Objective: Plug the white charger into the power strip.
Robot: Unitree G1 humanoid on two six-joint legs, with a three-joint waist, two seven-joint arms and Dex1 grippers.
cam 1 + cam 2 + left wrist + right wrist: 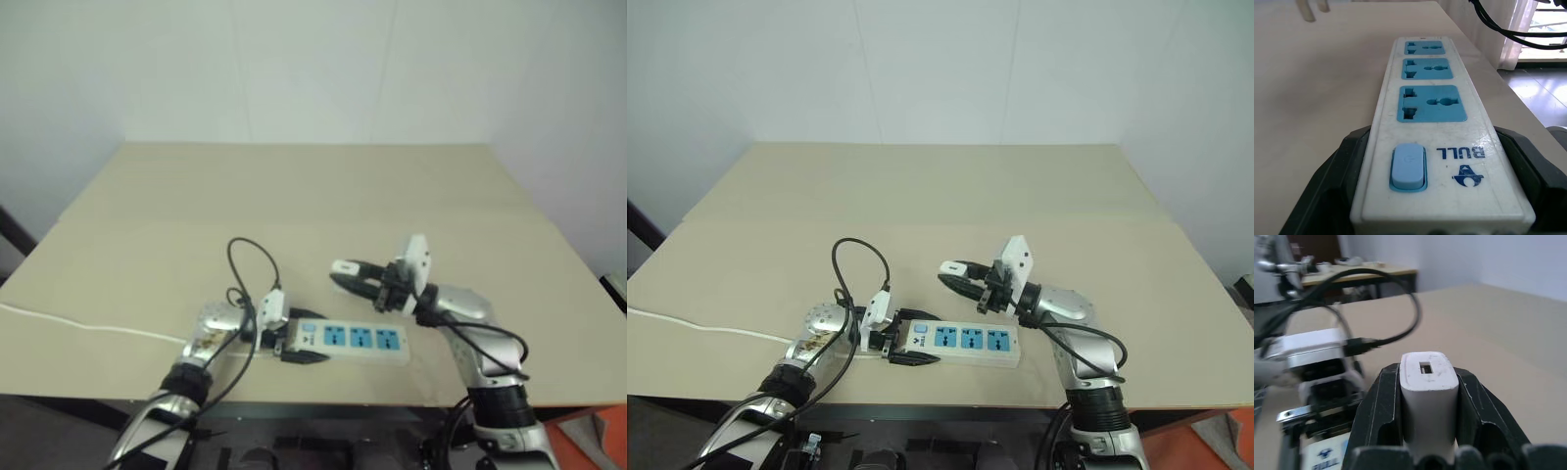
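Note:
The power strip (358,340) lies flat near the table's front edge, its three blue sockets facing up. My left gripper (297,339) is shut on its switch end, one black finger (1327,196) pressed to each long side. The white charger (1427,382) is clamped between the black fingers (1378,401) of my right gripper (345,275), which is shut on it. That gripper hovers level above the table, just behind the strip and pointing left. The charger's end with a small rectangular port faces the right wrist camera.
The strip's thin white cord (78,323) runs off to the left across the tan table (313,196). A black cable loop (250,264) arcs over my left wrist. Beyond the table's front right corner lies an orange object (600,431).

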